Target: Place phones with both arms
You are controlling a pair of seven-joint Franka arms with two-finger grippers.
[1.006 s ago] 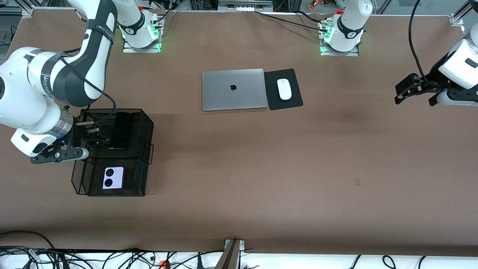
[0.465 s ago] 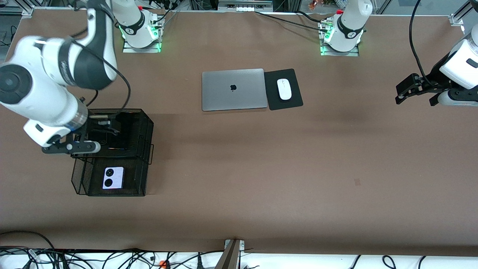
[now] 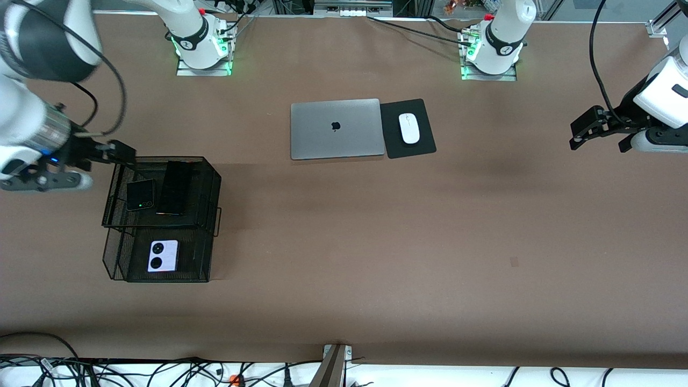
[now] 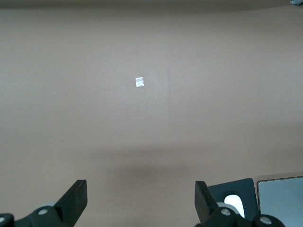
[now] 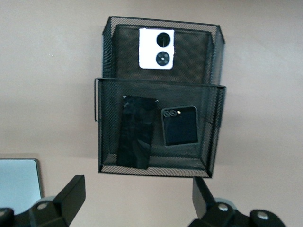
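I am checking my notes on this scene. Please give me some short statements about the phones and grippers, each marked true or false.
1. The small squarish black flip phone lies in the black wire-mesh rack's upper tray. True.
2. The long slim black slab phone lies on the grey laptop. False: it lies beside the black flip phone.
3. The lilac-white flip phone is in the lower tray. True.
4. The right gripper holds a phone. False: it is open, empty.
5. The left gripper is open. True.

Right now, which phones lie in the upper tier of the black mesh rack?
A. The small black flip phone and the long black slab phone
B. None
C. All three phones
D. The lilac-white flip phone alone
A: the small black flip phone and the long black slab phone lie side by side in the upper tier of the mesh rack; the lilac-white flip phone sits in the lower tier.
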